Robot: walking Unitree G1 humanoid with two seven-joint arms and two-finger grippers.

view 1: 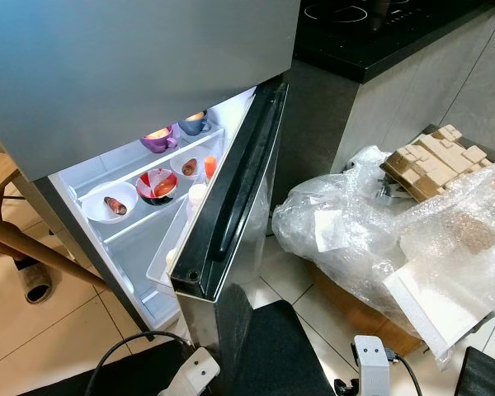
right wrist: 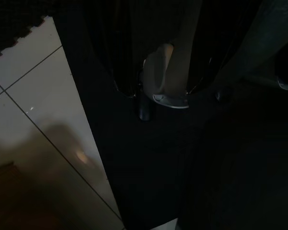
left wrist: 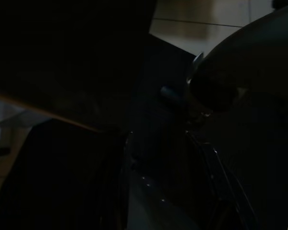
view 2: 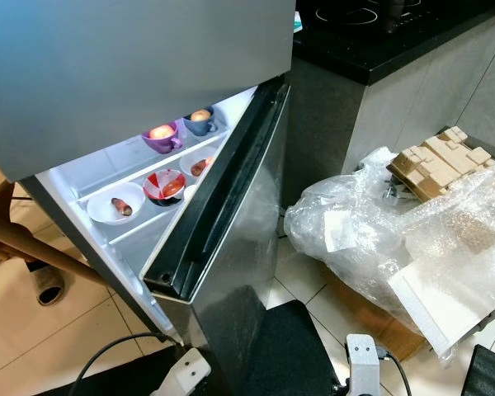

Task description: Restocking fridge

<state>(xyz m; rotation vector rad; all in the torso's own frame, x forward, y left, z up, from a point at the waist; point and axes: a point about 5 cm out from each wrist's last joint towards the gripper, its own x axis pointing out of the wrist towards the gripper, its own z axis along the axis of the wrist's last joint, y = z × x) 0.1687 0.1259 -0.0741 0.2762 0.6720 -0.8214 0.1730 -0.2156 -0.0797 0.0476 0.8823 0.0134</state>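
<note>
The fridge's lower door (view 1: 231, 206) stands partly open, its black seal edge facing me. Lit shelves inside hold a purple cup (view 1: 158, 139) and a blue cup (view 1: 194, 124), each with a fruit, at the back. In front of them sit a white bowl (view 1: 110, 202) with a brown item, a red-and-white bowl (view 1: 157, 186) and another white bowl (view 1: 188, 167). An orange item (view 1: 209, 165) and a white bottle (view 1: 197, 196) stand in the door shelf. My left arm (view 1: 190, 373) and right arm (view 1: 371, 363) hang idle low in front of the fridge. Both wrist views are very dark.
A heap of clear plastic wrap (view 1: 371, 223), moulded cardboard (view 1: 433, 165) and a white foam sheet (view 1: 429, 305) fills the floor to the right. A black cooktop counter (view 1: 371, 33) is behind it. A wooden leg (view 1: 33, 247) and a slipper (view 1: 37, 285) are at the left.
</note>
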